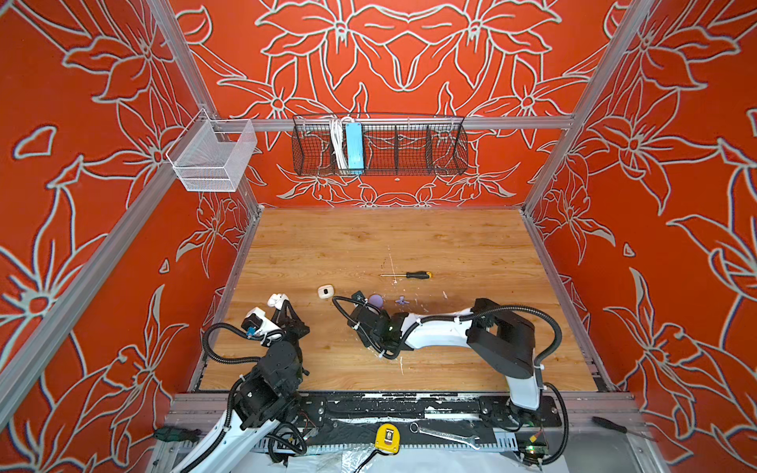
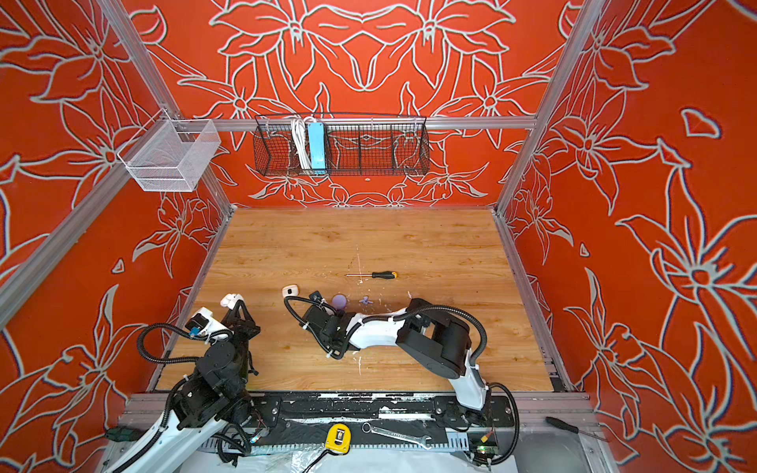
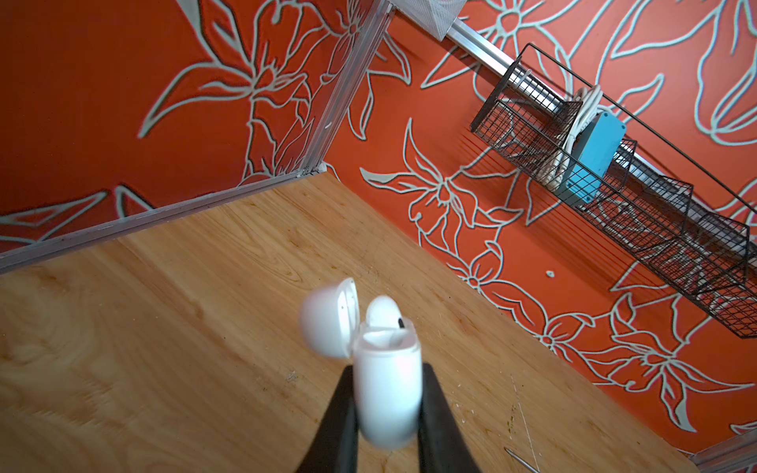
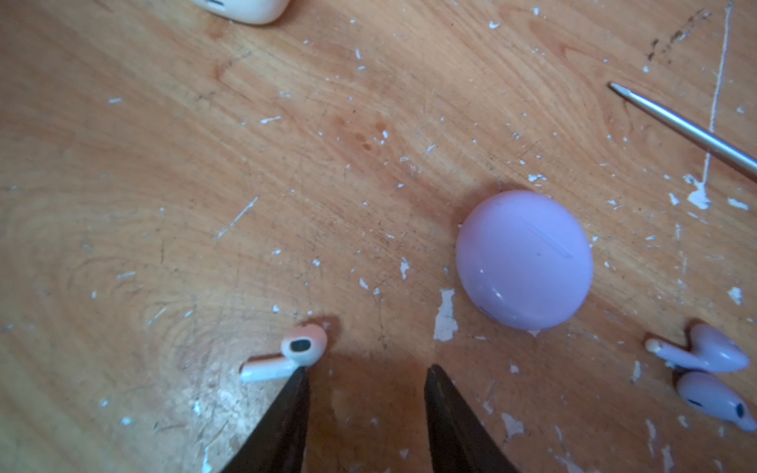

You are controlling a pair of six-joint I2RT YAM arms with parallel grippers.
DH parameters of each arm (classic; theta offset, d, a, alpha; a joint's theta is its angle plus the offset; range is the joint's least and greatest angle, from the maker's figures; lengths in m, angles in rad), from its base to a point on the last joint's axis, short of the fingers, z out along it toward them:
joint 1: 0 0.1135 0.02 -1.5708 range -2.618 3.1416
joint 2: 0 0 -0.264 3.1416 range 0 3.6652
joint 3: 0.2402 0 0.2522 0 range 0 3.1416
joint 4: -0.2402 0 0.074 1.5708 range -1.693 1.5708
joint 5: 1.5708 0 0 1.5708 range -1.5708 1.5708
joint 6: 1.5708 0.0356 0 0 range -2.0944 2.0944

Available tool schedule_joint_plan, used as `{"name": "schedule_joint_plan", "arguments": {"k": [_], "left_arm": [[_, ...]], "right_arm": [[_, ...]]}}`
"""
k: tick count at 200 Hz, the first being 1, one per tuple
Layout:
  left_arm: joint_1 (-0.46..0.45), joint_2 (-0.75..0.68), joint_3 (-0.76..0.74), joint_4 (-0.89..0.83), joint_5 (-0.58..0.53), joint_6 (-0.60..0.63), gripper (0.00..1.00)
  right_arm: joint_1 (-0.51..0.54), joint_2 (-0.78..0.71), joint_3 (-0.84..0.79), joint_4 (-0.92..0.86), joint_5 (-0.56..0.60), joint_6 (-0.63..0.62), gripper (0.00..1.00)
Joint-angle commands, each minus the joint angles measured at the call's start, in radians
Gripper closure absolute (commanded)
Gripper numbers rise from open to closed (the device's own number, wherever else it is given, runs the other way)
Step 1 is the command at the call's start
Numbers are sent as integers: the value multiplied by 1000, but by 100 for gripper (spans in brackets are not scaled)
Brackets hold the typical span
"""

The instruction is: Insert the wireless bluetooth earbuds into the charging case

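Note:
My left gripper (image 3: 388, 368) is shut on a white charging case (image 3: 387, 393), held off the table at the left in both top views (image 1: 277, 301) (image 2: 230, 301). Its lid (image 3: 327, 319) hangs open, and one white earbud (image 3: 383, 313) sits in it. My right gripper (image 4: 366, 370) is open and low over the table, with nothing between its fingers. A loose white earbud (image 4: 295, 354) lies on the wood just outside one fingertip. A shut lilac case (image 4: 524, 260) (image 1: 376, 301) lies ahead of the gripper. Two lilac earbuds (image 4: 704, 354) (image 1: 402, 301) lie beside that case.
A second white case (image 1: 326, 291) (image 4: 245, 10) lies on the table left of the right gripper. A screwdriver (image 1: 409, 275) (image 4: 688, 129) lies farther back. White paint flecks dot the wood. A black wire basket (image 1: 379, 147) and a white mesh basket (image 1: 213, 155) hang on the walls.

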Motion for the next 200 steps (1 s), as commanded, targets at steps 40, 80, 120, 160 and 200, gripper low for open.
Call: {"name": "schedule_joint_plan", "arguments": {"k": [40,80,120,160,200], "left_arm": [[1,-10,7,14,-14,-14,100],[1,-9,5,16,-9,-10,100],[1,-10,-47,188,153,201,100],[1,-10,-47,201,192,224,100],[1,-10,-7,60,82,65,100]], "right_arm": [[-19,85,76,-63,-48,11,52],[-19,76,115,-103,-14,18,53],[-19,-31,95,-95,-30,89,52],[-13,-26,150,-117,3,232,46],[-6,87,288,-200,32,280,45]]}}
